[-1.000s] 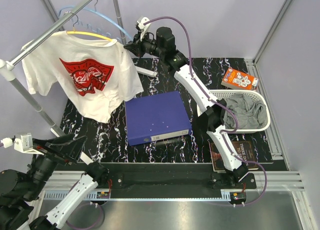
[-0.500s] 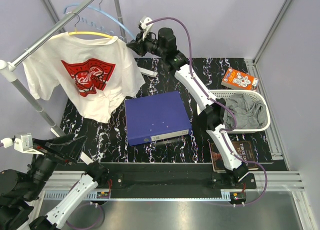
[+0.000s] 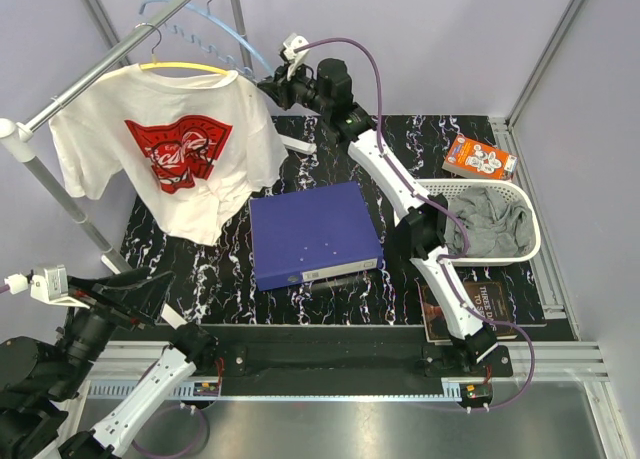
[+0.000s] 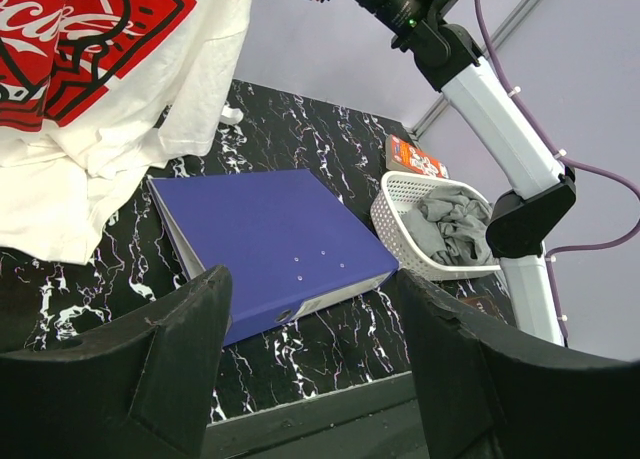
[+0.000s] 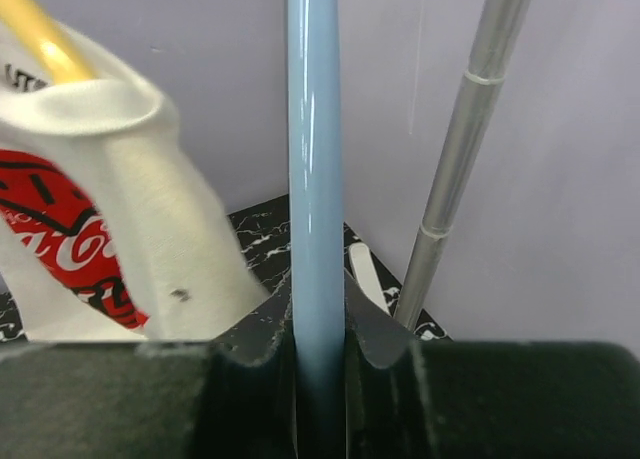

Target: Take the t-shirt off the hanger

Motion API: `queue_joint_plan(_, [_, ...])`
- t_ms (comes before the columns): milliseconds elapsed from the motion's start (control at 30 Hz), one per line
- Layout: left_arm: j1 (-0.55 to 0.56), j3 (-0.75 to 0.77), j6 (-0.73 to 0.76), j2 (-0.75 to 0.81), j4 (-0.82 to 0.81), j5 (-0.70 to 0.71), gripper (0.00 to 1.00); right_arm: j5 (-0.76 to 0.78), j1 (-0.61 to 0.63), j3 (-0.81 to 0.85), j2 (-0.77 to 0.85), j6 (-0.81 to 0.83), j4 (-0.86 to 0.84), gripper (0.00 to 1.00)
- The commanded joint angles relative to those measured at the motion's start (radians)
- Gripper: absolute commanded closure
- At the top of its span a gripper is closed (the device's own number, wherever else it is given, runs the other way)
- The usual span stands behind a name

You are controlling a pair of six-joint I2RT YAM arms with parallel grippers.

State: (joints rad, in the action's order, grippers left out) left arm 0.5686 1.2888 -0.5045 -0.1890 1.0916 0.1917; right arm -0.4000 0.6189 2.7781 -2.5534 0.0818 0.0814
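A white t-shirt [image 3: 170,159] with a red print hangs on a yellow hanger [image 3: 185,68] hooked over the metal rail [image 3: 90,74]. Behind it a light blue hanger [image 3: 215,34] hangs on the same rail. My right gripper [image 3: 272,87] is high up at the shirt's right shoulder, shut on the blue hanger's arm [image 5: 315,159], with the t-shirt [image 5: 140,209] and yellow hanger [image 5: 35,29] just to its left. My left gripper [image 3: 130,294] stands open, high up at the near left, holding nothing [image 4: 310,289]; the t-shirt [image 4: 90,79] hangs far ahead of it.
A blue binder [image 3: 313,234] lies mid-table. A white basket [image 3: 530,229] with grey cloth [image 3: 490,219] sits at the right, an orange box [image 3: 478,157] behind it and a dark book [image 3: 480,304] in front. The rack's upright pole [image 5: 470,129] stands right of the blue hanger.
My right gripper has moved slightly up and to the right with the blue hanger, and the t-shirt on its yellow hanger has shifted a little with it. The left arm is still.
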Motion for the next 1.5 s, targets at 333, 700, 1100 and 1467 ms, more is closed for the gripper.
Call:
queue_joint_plan(333, [0.004, 0.018, -0.026, -0.033, -0.022, -0.05, 0.29, 0.259, -0.027, -0.09, 0.212, -0.126, 0.049, 0.0])
queue_joint_plan(700, [0.004, 0.041, -0.054, -0.147, -0.044, -0.123, 0.28, 0.394, -0.027, -0.522, 0.646, -0.293, 0.345, 0.0])
queue_joint_plan(1100, [0.002, 0.041, -0.055, -0.38, -0.252, -0.167, 0.28, 0.164, 0.004, -1.575, 1.289, -0.565, 0.208, 0.0])
queue_joint_plan(1467, [0.002, 0.164, -0.04, -0.745, -0.611, 0.026, 0.29, 0.205, 0.14, -1.733, 1.538, -0.562, 0.339, 0.0])
